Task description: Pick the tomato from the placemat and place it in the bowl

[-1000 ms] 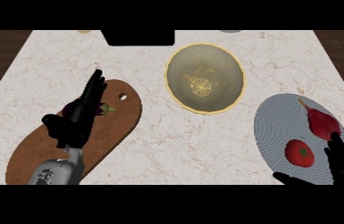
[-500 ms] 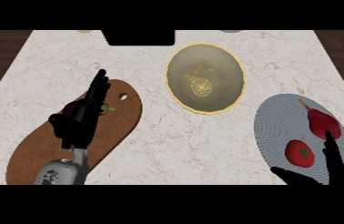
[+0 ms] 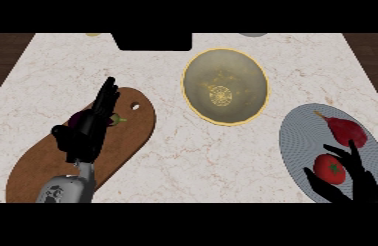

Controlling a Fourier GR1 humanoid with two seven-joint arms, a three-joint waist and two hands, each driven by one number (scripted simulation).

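At five o'clock the right hand (image 3: 353,187) sits spread wide around the tomato (image 3: 330,168) on the placemat (image 3: 303,135), not pinching it. It should close on both sides, lift straight up, then go to the bowl (image 3: 199,80) at twelve o'clock.

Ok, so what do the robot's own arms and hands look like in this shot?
Both are black, with slender fingers. The left hand joins a rounded grey forearm. The right hand shows only black; its forearm is out of view.
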